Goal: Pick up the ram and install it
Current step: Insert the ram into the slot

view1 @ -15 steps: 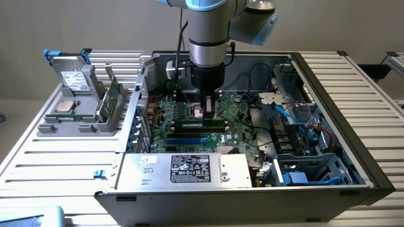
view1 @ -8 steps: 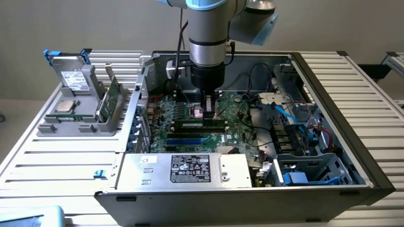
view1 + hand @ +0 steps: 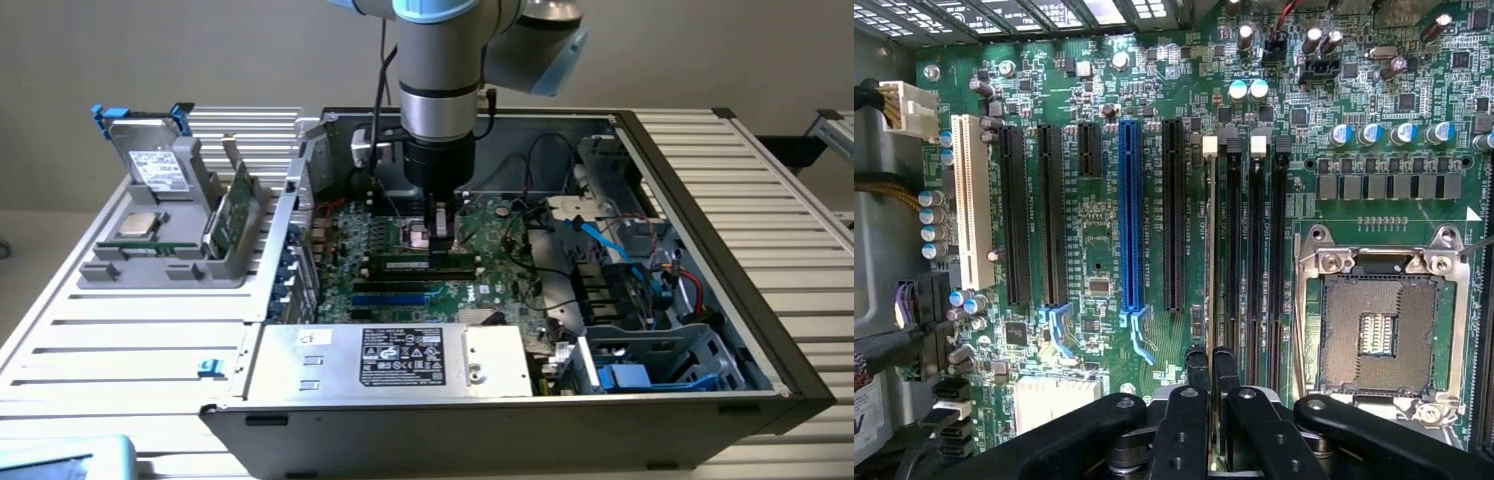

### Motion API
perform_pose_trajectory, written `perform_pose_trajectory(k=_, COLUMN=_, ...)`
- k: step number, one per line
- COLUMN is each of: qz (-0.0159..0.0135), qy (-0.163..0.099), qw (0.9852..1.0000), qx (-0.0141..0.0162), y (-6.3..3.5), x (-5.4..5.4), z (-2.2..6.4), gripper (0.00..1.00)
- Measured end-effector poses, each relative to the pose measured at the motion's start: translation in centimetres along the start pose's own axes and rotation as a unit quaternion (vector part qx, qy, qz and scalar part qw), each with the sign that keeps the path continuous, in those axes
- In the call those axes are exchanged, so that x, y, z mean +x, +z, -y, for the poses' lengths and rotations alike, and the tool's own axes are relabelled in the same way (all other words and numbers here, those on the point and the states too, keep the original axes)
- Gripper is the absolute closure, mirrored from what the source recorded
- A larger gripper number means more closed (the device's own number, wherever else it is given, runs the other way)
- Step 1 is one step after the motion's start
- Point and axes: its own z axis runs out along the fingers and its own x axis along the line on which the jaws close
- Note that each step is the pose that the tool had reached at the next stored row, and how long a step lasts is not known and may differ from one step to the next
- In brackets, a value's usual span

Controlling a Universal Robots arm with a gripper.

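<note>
Wrist view shows the gripper [image 3: 1210, 368] clenched on the thin ram [image 3: 1211, 250], which should stay straight, lined up with the white slot clip [image 3: 1209, 146], and go down evenly.

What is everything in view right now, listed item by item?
white slatted table: one, white, under everything
dark open computer case: one, dark, on the table
large green motherboard: one, green, inside the case
thin green ram stick: one, green, on edge on the motherboard
long blue slot: one, blue, among black slots
silver power supply box: one, silver, case's near edge
grey parts holder: one, grey, exterior view's left
black gripper: one, black, shut on the ram stick
</note>
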Motion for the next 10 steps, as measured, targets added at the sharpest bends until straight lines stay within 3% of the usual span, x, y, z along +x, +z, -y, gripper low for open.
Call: perform_pose_trajectory(k=10, qz=-0.0005, qy=0.0, qw=1.0, qx=0.0007, y=0.11, x=-0.24, z=-0.08, gripper=0.87)
